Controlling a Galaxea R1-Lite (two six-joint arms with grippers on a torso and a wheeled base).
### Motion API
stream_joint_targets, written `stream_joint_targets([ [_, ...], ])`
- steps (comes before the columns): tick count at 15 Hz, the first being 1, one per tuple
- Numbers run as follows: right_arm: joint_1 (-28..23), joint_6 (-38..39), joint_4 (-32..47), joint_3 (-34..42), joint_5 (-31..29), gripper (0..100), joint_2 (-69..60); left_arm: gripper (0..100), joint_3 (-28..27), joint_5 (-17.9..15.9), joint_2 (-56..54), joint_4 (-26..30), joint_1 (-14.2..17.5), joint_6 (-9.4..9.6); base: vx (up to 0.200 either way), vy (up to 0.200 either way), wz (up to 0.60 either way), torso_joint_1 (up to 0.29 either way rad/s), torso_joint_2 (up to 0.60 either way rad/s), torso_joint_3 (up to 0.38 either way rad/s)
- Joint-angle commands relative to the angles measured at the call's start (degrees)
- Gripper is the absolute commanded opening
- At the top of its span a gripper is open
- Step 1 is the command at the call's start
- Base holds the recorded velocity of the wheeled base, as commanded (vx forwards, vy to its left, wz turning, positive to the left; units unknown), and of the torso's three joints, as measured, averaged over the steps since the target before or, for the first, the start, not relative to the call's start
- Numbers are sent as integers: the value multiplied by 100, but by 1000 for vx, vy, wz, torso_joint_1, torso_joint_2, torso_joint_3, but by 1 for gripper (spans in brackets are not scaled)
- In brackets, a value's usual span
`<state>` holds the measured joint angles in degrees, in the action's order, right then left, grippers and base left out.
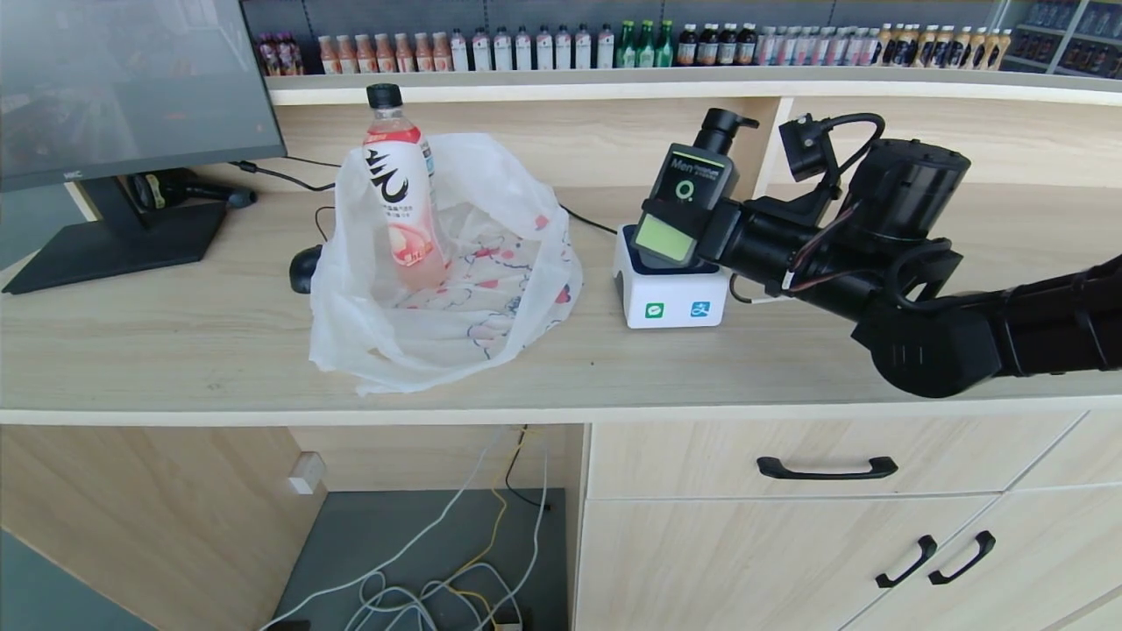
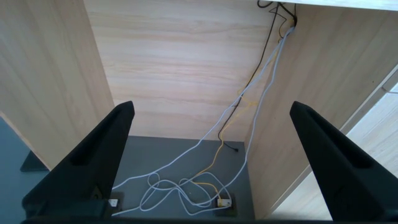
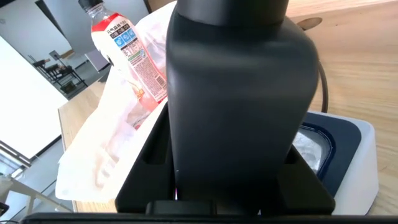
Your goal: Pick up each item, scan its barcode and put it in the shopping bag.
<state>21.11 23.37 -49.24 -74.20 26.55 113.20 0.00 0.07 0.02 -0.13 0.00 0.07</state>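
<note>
Surface (image 1: 175, 350) is a long pale wood counter with drawers under its right half and an open bay under the middle. Monitor (image 1: 123, 79) is on the far left of it, screen dark. A row of drinks (image 1: 614, 44) lines the shelf behind.

The white shopping bag (image 1: 517, 219) sits mid-surface with its mouth open and slumped. A pink drink bottle (image 1: 403, 193) stands upright inside, against the bag's left wall, its cap above the rim.

Right hand (image 1: 675, 230) is right of the bag, clamped on a dark pump bottle (image 1: 692, 180). It grips the lower body, with the pump head up and leaning slightly right. The bottle is directly over the white scanner box (image 1: 671, 307). I can't tell if they touch.

Left hand (image 2: 211, 107) is low, facing into the open bay, fingers (image 2: 93, 162) wide apart and holding nothing. Loose cables (image 2: 205, 186) lie on the bay floor.

A black mouse (image 1: 302, 267) sits just beside the bag's left edge.
</note>
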Motion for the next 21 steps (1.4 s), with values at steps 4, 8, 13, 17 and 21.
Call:
stream_joint_targets([
  [4, -28, 1, 2, -15, -1, 0, 0, 100, 0, 1, -2, -4, 0, 1, 0, 0, 0, 0, 0, 0],
  [8, -28, 1, 2, -15, -1, 0, -53, 100, 0, 1, -2, -4, 0, 1, 0, 0, 0, 0, 0, 0],
  [13, -20, -8, 2, -6, -10, 0, -184, 100, 0, 1, -2, -4, 0, 1, 0, 0, 0, 0, 0, 0],
  [17, -11, -8, 2, 2, -10, 0, -360, 100, 0, 1, -2, -4, 0, 1, 0, 0, 0, 0, 0, 0],
  [21, 174, -544, -24, 161, -10, 0, -826, 100, 0, 1, -2, -4, 0, 1, 0, 0, 0, 0, 0, 0],
])
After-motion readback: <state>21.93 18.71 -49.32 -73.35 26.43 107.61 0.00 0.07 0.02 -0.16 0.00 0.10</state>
